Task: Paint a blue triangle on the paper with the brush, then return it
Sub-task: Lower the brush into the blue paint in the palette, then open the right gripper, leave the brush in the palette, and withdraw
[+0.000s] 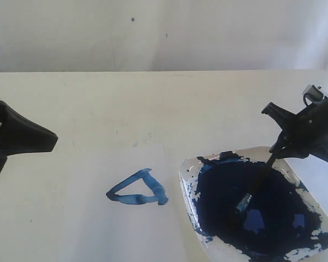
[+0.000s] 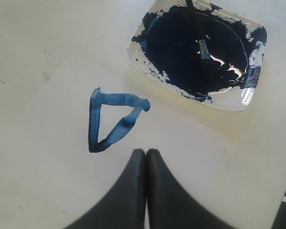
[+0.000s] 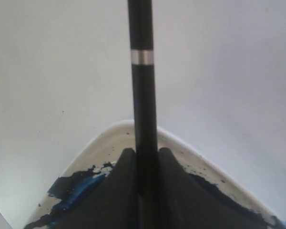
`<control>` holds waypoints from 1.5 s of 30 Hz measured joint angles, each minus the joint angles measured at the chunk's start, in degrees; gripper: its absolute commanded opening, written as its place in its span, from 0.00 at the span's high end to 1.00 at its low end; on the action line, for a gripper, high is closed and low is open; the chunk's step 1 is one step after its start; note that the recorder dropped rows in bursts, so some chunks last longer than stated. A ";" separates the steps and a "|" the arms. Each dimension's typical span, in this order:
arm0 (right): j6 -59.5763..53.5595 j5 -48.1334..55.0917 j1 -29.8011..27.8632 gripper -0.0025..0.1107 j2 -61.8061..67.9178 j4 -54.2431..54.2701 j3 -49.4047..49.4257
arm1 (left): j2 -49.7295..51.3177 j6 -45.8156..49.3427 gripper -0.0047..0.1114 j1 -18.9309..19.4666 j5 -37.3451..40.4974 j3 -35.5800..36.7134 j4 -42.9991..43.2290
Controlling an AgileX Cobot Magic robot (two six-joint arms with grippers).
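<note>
At the right of the exterior view, the right gripper (image 1: 284,143) is clenched on the black handle of the brush (image 1: 261,179). The brush tip lies in the dark blue pool of the paint tray (image 1: 187,173), at lower right. The blue triangle (image 1: 132,200) sits on the paper (image 1: 93,174), lower centre, just left of the tray. The left gripper (image 1: 53,141) hangs at the left edge, fingers pressed together on nothing.

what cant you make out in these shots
Bristles of the brush: exterior and left wrist views, lost against the dark paint in the paint tray.
Near edge of the paint tray: exterior view, cut off by the frame's bottom.
Edges of the paper: exterior view, too faint against the table.
Lower part of the brush: right wrist view, hidden by the jaws of the right gripper.
</note>
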 measured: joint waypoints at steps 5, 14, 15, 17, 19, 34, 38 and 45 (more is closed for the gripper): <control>0.00 -0.41 0.00 0.98 0.00 0.00 0.00 | 0.00 0.00 0.96 0.00 0.00 0.00 0.00; 0.00 -2.55 0.00 0.98 0.00 0.05 0.00 | 0.00 0.00 0.96 0.00 0.00 0.00 0.00; 0.00 -2.63 0.00 0.98 0.00 0.05 0.00 | 0.00 0.00 0.96 0.00 0.00 0.00 0.00; 0.00 -2.83 0.00 0.98 0.00 0.05 0.00 | 0.00 0.00 0.96 0.00 0.00 0.00 0.00; 0.00 -2.92 0.00 0.98 0.22 0.05 0.00 | 0.00 0.00 0.96 0.00 0.00 0.00 0.00; 0.00 -2.42 0.00 0.62 0.17 -0.46 0.00 | 0.00 0.00 0.96 0.00 0.00 0.00 0.00; 0.00 -0.66 0.00 0.62 -3.40 -2.88 0.00 | 0.00 0.00 0.96 0.00 0.00 0.00 0.00; 0.00 5.13 0.00 0.98 -13.95 -12.26 1.82 | 0.00 0.00 0.96 0.00 0.00 0.00 0.00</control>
